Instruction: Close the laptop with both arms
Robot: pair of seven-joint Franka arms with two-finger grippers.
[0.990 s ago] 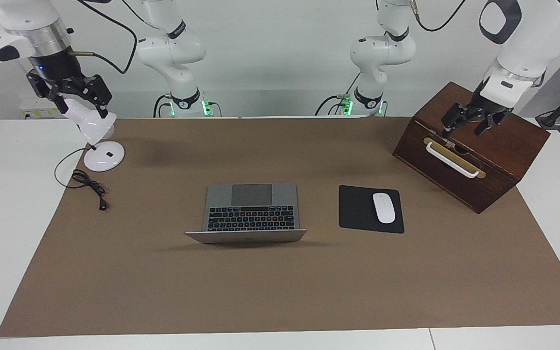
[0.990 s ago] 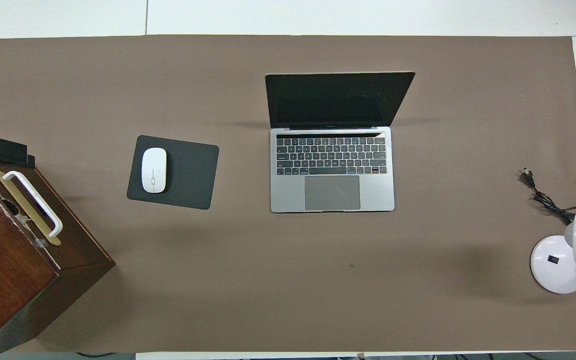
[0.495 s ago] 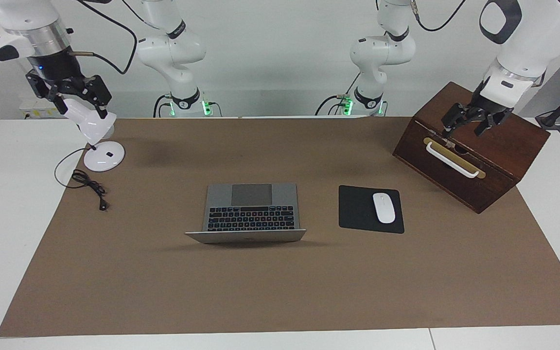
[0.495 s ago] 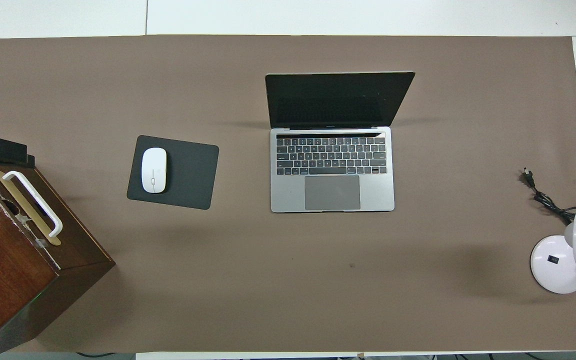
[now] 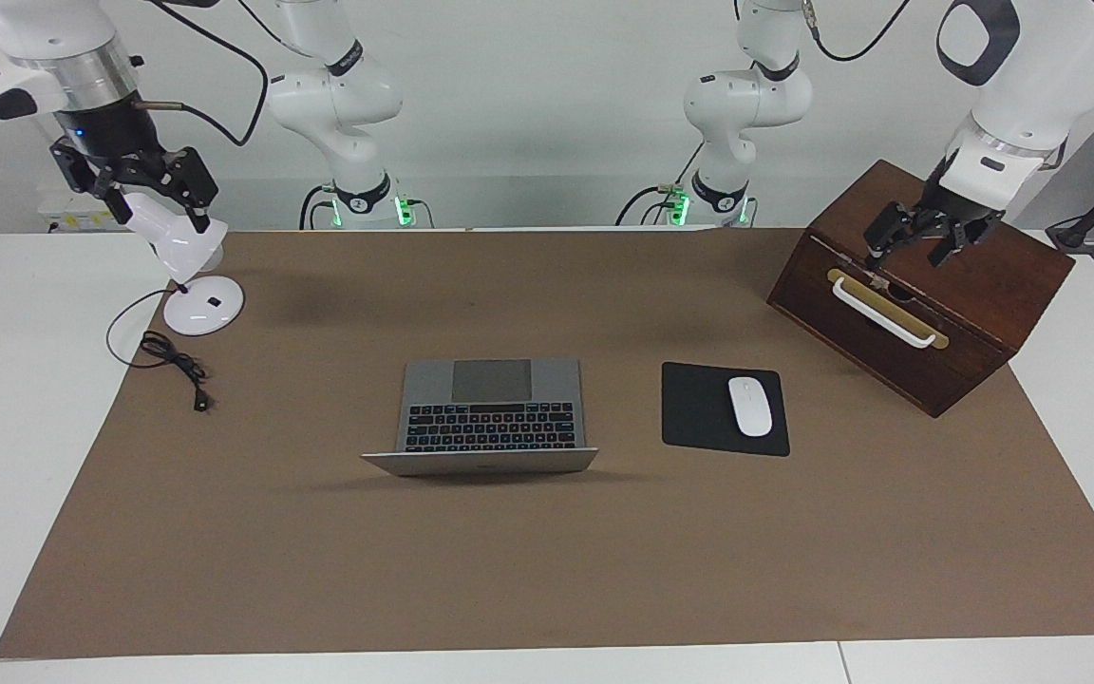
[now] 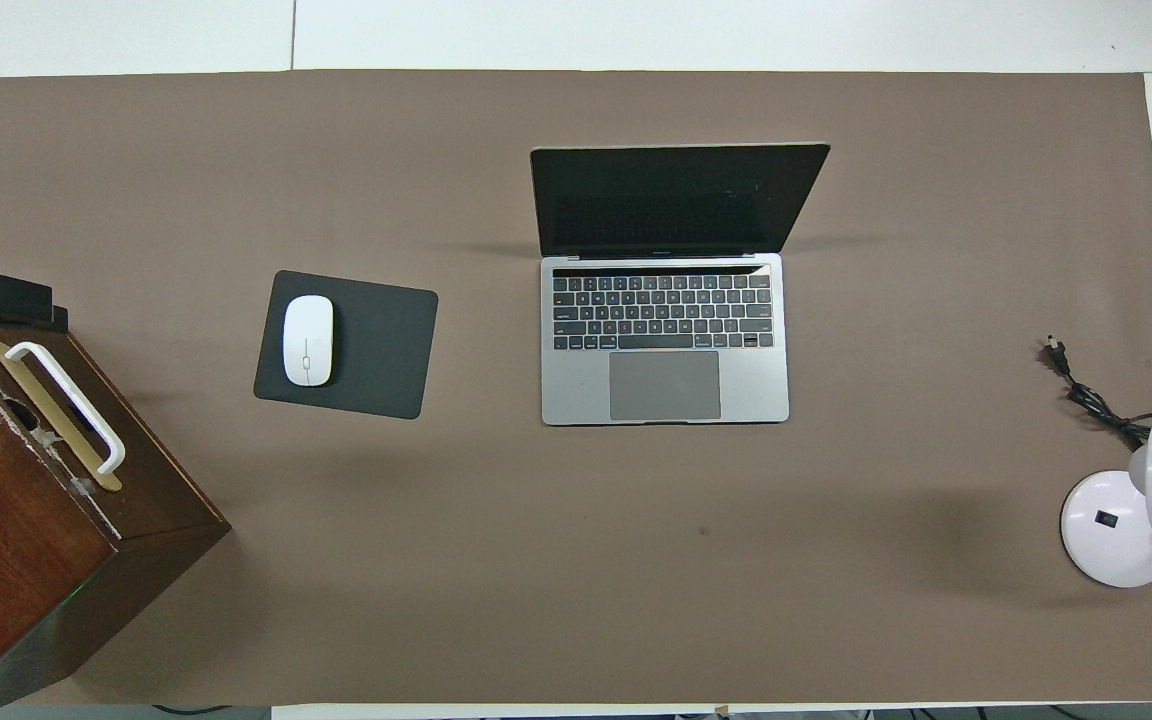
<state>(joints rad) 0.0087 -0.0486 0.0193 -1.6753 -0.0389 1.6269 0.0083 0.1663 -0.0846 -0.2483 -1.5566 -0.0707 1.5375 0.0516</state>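
The laptop (image 6: pixel 665 340) is seen lying open near the middle of the brown mat (image 5: pixel 547 570), a thin slab of silver-grey metal with rounded corners, black keys in neat rows and a smooth grey trackpad on the side nearer to the robots. Its lid is raised, with the dark, glossy screen turned toward the robots and the metal back of the lid shown edge-on in the facing view. Beside it, toward the left arm's end of the table, a flat black mouse pad (image 6: pixel 361 345) of matte finish is laid, and a smooth white oval mouse (image 6: pixel 308 340) rests on it. Further toward that end, a dark brown wooden box (image 5: pixel 927 285) with a polished grain, a brass plate and a curved white handle is set at an angle. The left gripper (image 5: pixel 917 242) is held over the top of this box, well apart from the laptop, with its black fingers spread wide and nothing between them. Toward the right arm's end of the table, a small white desk lamp (image 5: pixel 194 285) with a round glossy base and a trailing black cord (image 5: pixel 172 361) is placed at the mat's edge. The right gripper (image 5: pixel 143 190) is held in the air just above the lamp's head, likewise well apart from the laptop, with its jaws wide and nothing gripped.
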